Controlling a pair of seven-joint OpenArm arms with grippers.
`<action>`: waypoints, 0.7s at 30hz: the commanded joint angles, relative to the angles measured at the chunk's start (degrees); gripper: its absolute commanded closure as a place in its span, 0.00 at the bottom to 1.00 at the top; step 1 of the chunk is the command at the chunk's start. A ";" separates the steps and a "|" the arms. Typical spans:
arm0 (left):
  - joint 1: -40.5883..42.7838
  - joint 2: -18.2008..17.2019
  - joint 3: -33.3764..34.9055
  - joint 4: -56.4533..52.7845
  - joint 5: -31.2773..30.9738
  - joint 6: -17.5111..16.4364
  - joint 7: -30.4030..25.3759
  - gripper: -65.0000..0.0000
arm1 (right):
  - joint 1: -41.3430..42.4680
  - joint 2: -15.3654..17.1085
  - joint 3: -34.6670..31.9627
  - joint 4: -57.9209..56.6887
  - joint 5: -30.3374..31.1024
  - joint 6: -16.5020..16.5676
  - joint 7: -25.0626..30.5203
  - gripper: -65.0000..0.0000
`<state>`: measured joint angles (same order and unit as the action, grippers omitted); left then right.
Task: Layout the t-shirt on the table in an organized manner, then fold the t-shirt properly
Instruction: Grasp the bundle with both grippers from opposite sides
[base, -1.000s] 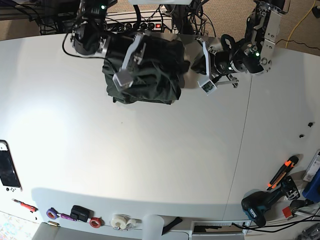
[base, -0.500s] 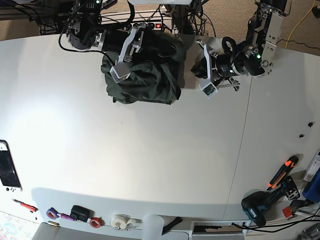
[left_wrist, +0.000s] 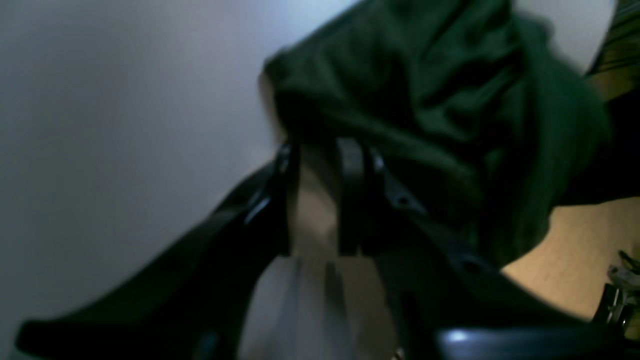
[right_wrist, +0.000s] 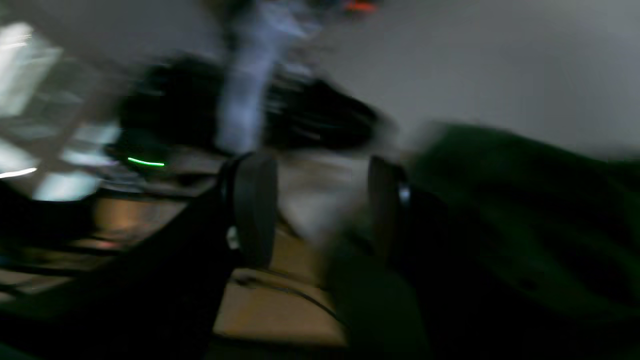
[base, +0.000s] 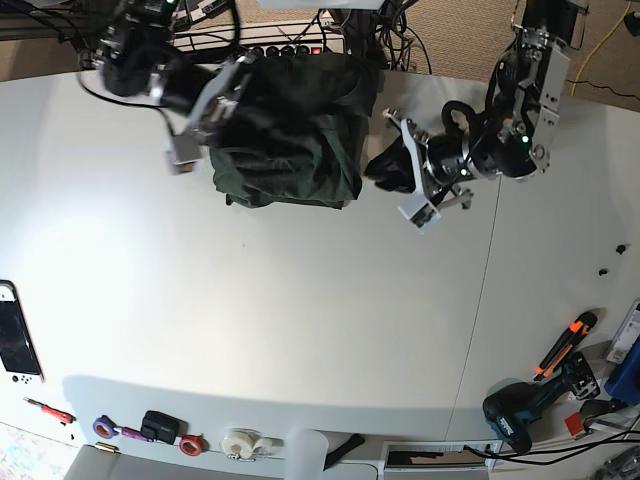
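The t-shirt (base: 290, 135) sits as a compact folded bundle at the far edge of the table (base: 300, 320), far-centre, its top edge right at the table rim by the cables.

Right gripper (right_wrist: 320, 210), at the bundle's left side in the base view: jaws apart, nothing between them, with green cloth just beside the right-hand finger. The view is heavily blurred.

Left gripper (left_wrist: 322, 200), to the right of the bundle in the base view: the wrist view shows a gap between the fingers with bare table showing through. The shirt's edge lies just beyond the tips. Looks apart and empty, though blur makes it hard to tell whether a fingertip touches cloth.

Risks, judged:
- The bundle is at the far rim, so a nudge from either arm could push it off the back, toward the cables.
- With open fingers this close to the cloth, a snag on a fold could drag the stack open or skew it.
- Both arms flank one small bundle, so they could bump if they both move inward.

Containers: none in view. Loose tools lie at the near edge and near-right, well apart from the shirt.
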<state>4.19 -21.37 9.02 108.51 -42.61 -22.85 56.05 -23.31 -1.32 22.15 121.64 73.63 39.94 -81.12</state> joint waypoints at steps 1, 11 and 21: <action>-0.94 0.13 -0.20 0.90 -0.90 0.00 -1.01 0.72 | 0.11 0.02 2.40 0.94 -1.38 0.06 1.12 0.57; -0.98 5.79 -0.20 -1.11 -2.69 2.54 0.11 0.60 | -3.87 0.04 9.09 0.94 3.34 0.06 1.12 0.68; -0.13 7.13 -0.15 -4.22 -6.27 1.88 4.83 0.60 | -6.69 0.07 -2.56 0.94 -10.16 0.06 1.12 0.68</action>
<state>4.60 -14.15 8.99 103.33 -47.46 -20.58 61.45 -29.89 -1.43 19.46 121.60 61.89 39.92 -81.10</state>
